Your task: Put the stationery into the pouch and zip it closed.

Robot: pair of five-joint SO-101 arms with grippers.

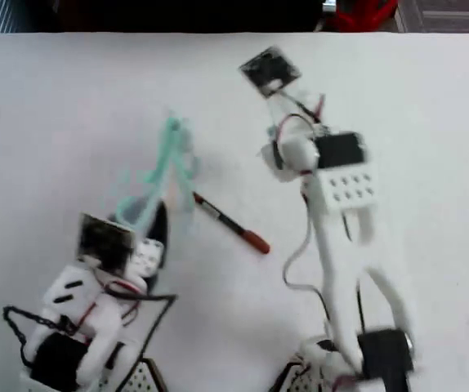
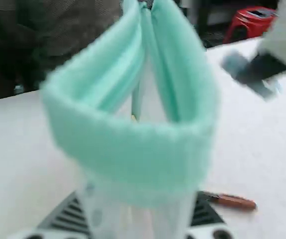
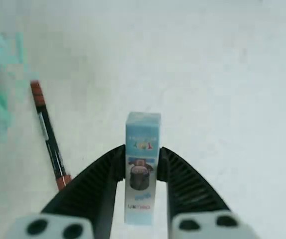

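A mint-green pouch (image 2: 133,144) is lifted off the white table, mouth gaping, with my left gripper (image 2: 133,219) shut on its lower edge. From above the pouch (image 1: 165,167) is a blurred teal shape ahead of the left arm. A pen (image 1: 230,223) with a black barrel and red-brown ends lies on the table just right of the pouch; the pen (image 3: 48,134) is also seen beside the right arm. My right gripper (image 3: 142,155) is shut on a small light-blue eraser box (image 3: 142,169), held upright above bare table, to the right of the pen.
The white table (image 1: 71,106) spreads wide to the left and far side. The right arm (image 1: 341,188) stretches up the table's right half, with loose cables (image 1: 296,261) beside it. A red object (image 1: 365,15) sits beyond the far edge.
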